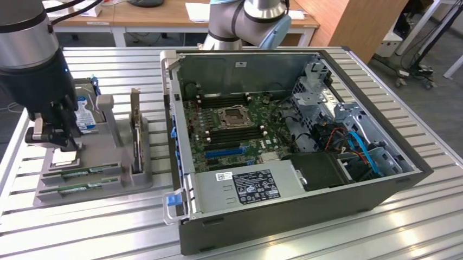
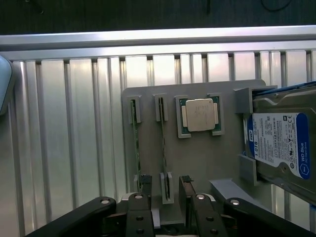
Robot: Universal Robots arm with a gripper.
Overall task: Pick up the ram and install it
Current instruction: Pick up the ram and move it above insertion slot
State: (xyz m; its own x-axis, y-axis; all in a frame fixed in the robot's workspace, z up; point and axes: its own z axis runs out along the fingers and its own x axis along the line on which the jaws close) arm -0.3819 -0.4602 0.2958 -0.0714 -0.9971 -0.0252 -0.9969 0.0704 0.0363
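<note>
Open gripper (image 1: 58,144) above the gray holder (image 1: 127,181), at 9 o'clock from the computer case (image 1: 239,227) in the exterior view. The ram (image 2: 162,143) stands edgewise below the spread fingers (image 2: 144,183). Hard drive (image 2: 279,143), cropped, labelled "WD Blue".

We count two sticks of memory: a first ram stick (image 2: 135,143) and a second ram stick (image 2: 162,143). Both sit in one grey holder (image 2: 197,163).

The same holder carries:
- one processor chip (image 2: 200,114)
- one hard drive (image 2: 281,143) with a blue-white label
- one dark expansion card (image 1: 135,127)

We count one open computer case (image 1: 289,216). Inside it we find:
- one motherboard (image 1: 217,135)
- one processor socket (image 1: 233,116)
- one power supply (image 1: 246,187)

We count one robot arm (image 1: 29,65) with one gripper (image 2: 165,185), which has two fingers (image 2: 186,185). All items rest on one slatted metal table (image 2: 74,148).
</note>
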